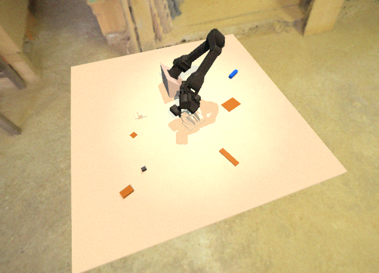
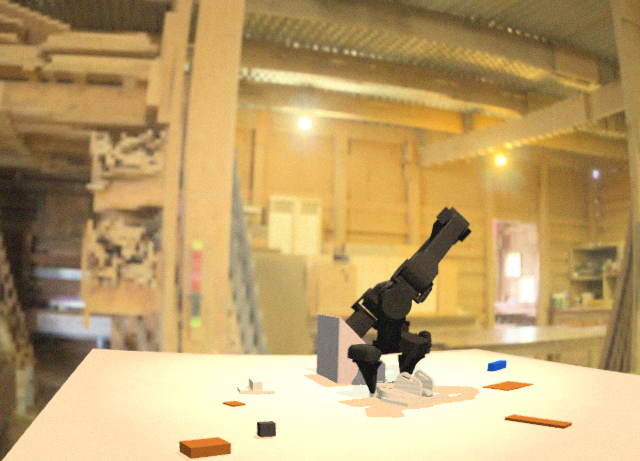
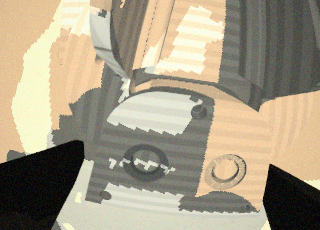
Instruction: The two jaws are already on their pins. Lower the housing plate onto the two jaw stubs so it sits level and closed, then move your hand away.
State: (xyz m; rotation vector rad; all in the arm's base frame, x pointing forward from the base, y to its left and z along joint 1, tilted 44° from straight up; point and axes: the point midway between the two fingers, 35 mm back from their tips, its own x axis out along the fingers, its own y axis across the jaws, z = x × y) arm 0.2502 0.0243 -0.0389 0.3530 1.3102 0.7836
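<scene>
The housing plate point(image 3: 240, 140) is pale and rounded at its upper edge. In the wrist view it lies across the near end of the assembly, with a left ring point(image 3: 145, 162) and a right ring point(image 3: 225, 171) on its face. Whether it sits fully level is unclear. The pale jaws point(image 1: 192, 118) point(image 2: 408, 386) stand on the flat base point(image 2: 405, 402), curved and side by side. My gripper point(image 3: 176, 164) point(image 2: 390, 384) is open and empty, its black fingers wide apart on either side of the housing plate. The arm hides much of this end in the top view.
A grey-pink wedge block point(image 1: 173, 87) point(image 2: 348, 355) stands close behind the gripper. A small pale part point(image 1: 140, 113) point(image 2: 255, 385), a black cube point(image 1: 143, 169) point(image 2: 266, 428), a blue bar point(image 1: 233, 73) point(image 2: 496, 365) and several orange pieces lie farther out on the table.
</scene>
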